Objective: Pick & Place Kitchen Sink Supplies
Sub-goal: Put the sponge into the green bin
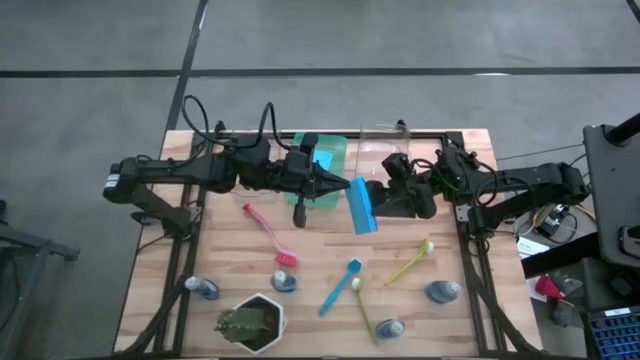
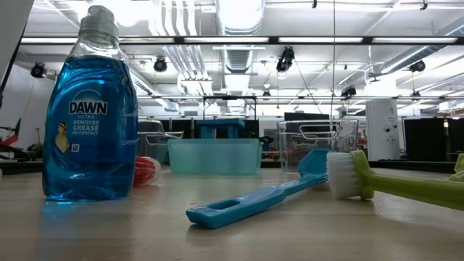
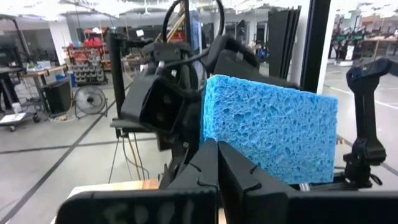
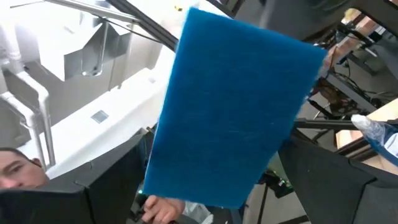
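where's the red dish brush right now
In the high view the red dish brush lies on the left half of the table, slanting from below the left gripper down to a blue bottle.

Hidden and cut-off parts around the blue sponge

In the right wrist view, the blue sponge (image 4: 239, 106) is being shown so close that much of the room is being hidden behind it; in the low view, the yellow-green brush (image 2: 391, 181) is being cut off at the edge, and the red brush (image 2: 147, 171) is being largely covered by the dish soap bottle (image 2: 88, 116).
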